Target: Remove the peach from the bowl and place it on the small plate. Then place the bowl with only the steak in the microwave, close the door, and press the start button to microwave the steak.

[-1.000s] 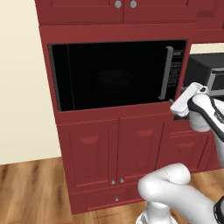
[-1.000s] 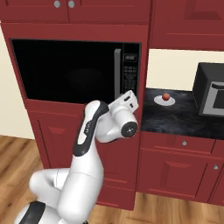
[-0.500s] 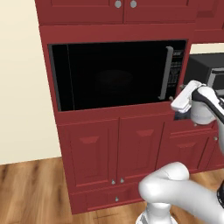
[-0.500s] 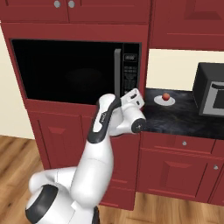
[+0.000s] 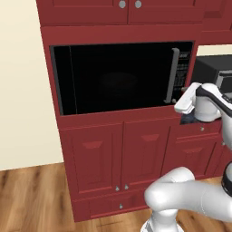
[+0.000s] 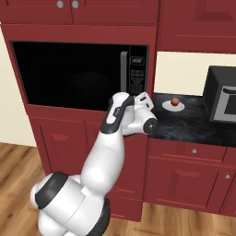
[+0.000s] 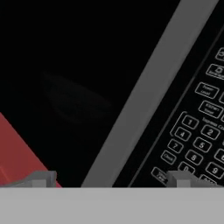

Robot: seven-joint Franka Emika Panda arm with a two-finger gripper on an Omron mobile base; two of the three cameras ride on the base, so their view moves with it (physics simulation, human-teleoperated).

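Observation:
The microwave (image 5: pixel 122 77) is built into the red cabinetry, and its dark glass door (image 6: pixel 69 73) is shut. The bowl and steak are hidden behind the glass. My gripper (image 7: pixel 111 179) is open and holds nothing. It hovers just before the lower end of the grey handle (image 7: pixel 153 92) and the keypad (image 7: pixel 197 135), with one fingertip on each side of the handle. From the base it is seen as a white hand (image 6: pixel 140 100) at the microwave's lower right corner (image 5: pixel 186 97). The peach (image 6: pixel 174 101) rests on the small plate (image 6: pixel 174 107) on the dark counter.
A black-and-silver countertop oven (image 6: pixel 223 94) stands at the right end of the counter (image 6: pixel 193 122). Red cabinet doors (image 5: pixel 122 158) run below the microwave, with more above. Wooden floor (image 5: pixel 31 199) lies to the left.
The hand has crept forward and slightly up toward the microwave's handle and keypad as the arm stretched out. The jaws stayed open. The peach and plate have not moved.

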